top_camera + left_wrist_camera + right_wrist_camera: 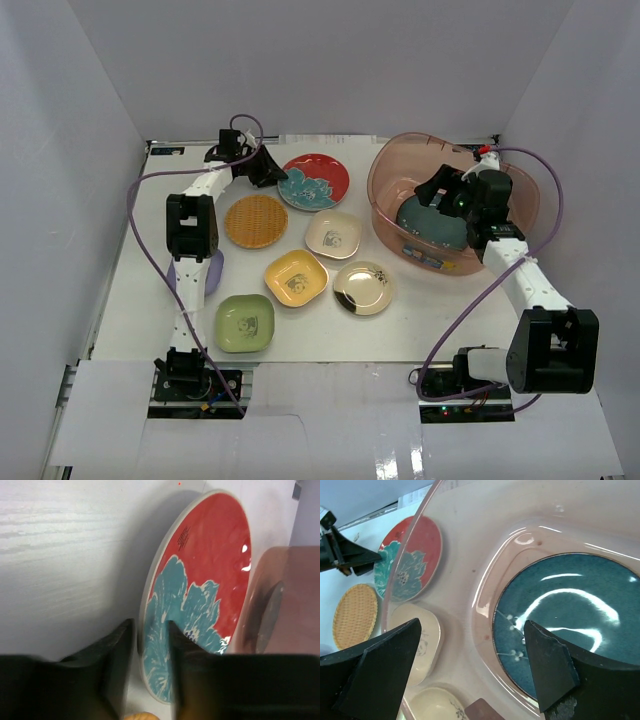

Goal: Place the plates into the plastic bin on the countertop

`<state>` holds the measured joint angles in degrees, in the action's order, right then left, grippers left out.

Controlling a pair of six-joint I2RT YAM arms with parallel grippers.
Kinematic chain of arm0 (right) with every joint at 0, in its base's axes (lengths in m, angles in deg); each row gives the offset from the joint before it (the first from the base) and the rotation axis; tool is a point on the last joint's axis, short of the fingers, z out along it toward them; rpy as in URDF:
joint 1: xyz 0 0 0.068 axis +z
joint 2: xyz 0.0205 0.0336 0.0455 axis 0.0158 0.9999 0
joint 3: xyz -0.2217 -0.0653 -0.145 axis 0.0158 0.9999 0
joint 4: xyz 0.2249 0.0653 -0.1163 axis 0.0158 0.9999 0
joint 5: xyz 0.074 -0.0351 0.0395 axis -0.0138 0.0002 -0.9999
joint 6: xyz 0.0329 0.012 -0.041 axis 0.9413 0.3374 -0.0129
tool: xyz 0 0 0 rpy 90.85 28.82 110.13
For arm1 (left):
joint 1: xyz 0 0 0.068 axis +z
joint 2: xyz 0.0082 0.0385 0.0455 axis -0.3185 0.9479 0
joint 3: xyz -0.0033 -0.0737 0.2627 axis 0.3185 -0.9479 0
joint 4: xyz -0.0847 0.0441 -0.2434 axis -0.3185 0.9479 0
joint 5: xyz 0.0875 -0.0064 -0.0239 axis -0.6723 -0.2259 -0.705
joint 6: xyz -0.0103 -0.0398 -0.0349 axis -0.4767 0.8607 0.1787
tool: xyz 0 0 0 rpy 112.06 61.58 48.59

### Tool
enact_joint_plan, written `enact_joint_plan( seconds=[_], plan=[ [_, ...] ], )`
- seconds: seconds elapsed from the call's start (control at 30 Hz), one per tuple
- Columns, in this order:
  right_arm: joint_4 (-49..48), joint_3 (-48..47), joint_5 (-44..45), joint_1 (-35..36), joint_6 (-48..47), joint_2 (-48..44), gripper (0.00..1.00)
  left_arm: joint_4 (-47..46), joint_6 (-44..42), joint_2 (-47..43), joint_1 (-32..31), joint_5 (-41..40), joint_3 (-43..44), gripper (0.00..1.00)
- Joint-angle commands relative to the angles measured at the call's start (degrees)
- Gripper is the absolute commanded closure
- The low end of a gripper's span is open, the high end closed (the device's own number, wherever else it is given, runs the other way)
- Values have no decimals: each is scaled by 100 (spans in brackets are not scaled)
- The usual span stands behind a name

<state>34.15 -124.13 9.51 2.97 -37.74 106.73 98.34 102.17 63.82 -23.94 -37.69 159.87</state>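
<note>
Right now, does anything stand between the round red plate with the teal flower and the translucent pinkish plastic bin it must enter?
Nothing visible does: only bare white countertop separates red plate and bin. Inside the bin, the open right gripper hangs over a dark teal plate.

Place: you're at a robot test bench in a lab.
Surround: plain white panels [60, 200] box in your white table [330, 340].
Rig: left arm [192, 230] and right arm [520, 272] bolted on, purple cables [133, 215] trailing.

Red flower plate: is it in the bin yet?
No, the red flower plate sits on the countertop beside the plastic bin.
</note>
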Motion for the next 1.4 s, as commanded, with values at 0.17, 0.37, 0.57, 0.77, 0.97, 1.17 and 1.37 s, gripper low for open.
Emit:
enact_joint_plan(
  seconds=[0.17, 0.37, 0.57, 0.77, 0.97, 1.17, 1.37],
  plan=[
    [-400, 36, -163, 206, 145, 60, 14, -587, 384, -56, 0, 596, -468, 79],
    [-225, -130, -329, 268, 180, 16, 15, -1261, 743, -390, 132, 675, -942, 100],
    [-58, -833, -769, 584, -3, -107, 11, -3905, 2729, -1532, 483, 1317, -2340, 100],
    [188, -1738, -1165, 1496, -381, 68, 4, -4963, 3556, -2490, 747, 1414, -2630, 100],
    [400, -2450, -1147, 1999, -409, 472, 3, -5159, 3523, -3518, 818, 1344, -3235, 100],
    [620, -3222, -831, 2079, -163, 1130, 4, -5527, 3452, -5010, 809, 1370, -5166, 100],
    [525, -3366, -1427, 2184, 250, 1536, 1, -5598, 3286, -5803, 624, 1230, -6084, 100]
  ],
)
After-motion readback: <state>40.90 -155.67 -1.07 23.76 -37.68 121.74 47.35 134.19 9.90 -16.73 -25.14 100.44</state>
